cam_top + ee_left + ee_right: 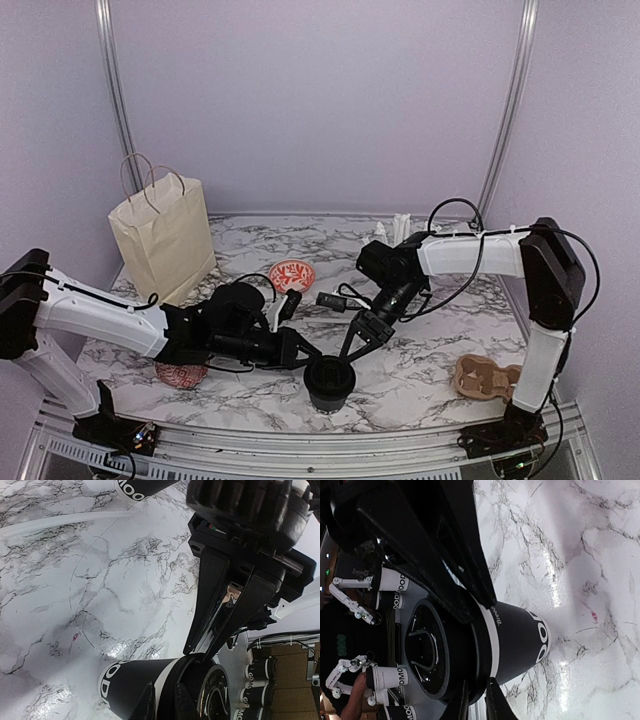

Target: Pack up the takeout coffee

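Note:
The takeout coffee cup point(330, 385) stands upright near the table's front edge, black with a white band under its rim, and its black lid point(330, 372) sits on top. My left gripper point(306, 356) comes in from the left, my right gripper point(352, 346) from the right, and both meet at the lid. In the left wrist view the cup point(127, 685) and lid point(210, 692) fill the bottom, with my left gripper point(165, 695) shut on the lid's near rim. In the right wrist view my right gripper point(477, 692) pinches the opposite rim of the lid point(427, 650) above the cup point(520, 640).
A beige paper bag point(163, 238) stands at the back left. One red-and-white bowl point(291, 273) sits mid-table and another point(180, 376) lies under my left arm. A brown cardboard cup carrier point(485, 378) is at the front right. A second black cup point(137, 489) shows beyond.

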### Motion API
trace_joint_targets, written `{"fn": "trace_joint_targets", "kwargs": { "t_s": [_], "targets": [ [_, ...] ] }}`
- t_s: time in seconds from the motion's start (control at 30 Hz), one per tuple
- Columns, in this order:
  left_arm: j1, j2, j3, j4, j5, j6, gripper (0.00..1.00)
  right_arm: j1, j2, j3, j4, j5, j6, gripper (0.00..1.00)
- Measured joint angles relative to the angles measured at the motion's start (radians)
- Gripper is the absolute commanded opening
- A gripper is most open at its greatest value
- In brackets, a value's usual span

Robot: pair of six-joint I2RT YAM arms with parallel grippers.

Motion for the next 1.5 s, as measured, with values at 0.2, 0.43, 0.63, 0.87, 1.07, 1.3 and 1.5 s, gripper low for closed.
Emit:
{"fn": "trace_joint_targets", "kwargs": {
  "t_s": [0.2,0.43,0.63,0.87,1.07,1.3,1.5],
  "targets": [
    [-0.013,0.021,-0.034,0.098,0.017,-0.019,0.09,0.002,0.009,-0.005,0.002,-0.021,0.038,0.06],
    [-0.033,-0.011,-0.018,0.047,-0.033,0.018,0.20,0.013,0.003,0.020,-0.010,0.010,0.042,0.10],
    [-0.053,-0.068,0.018,-0.109,-0.140,0.100,0.40,0.023,-0.008,0.047,0.030,0.077,0.014,0.22],
    [-0.055,-0.171,0.031,-0.234,-0.230,0.142,0.54,0.000,-0.076,0.048,0.036,0.129,-0.014,0.27],
    [-0.060,-0.214,0.029,-0.285,-0.220,0.084,0.59,-0.005,-0.141,0.031,0.037,0.132,-0.031,0.33],
    [-0.094,-0.264,-0.021,-0.324,-0.159,-0.056,0.54,-0.010,-0.163,-0.046,0.020,0.138,-0.064,0.42],
    [-0.100,-0.233,-0.029,-0.283,-0.109,-0.116,0.50,-0.011,-0.163,-0.074,-0.024,0.109,-0.105,0.42]
  ]
}}
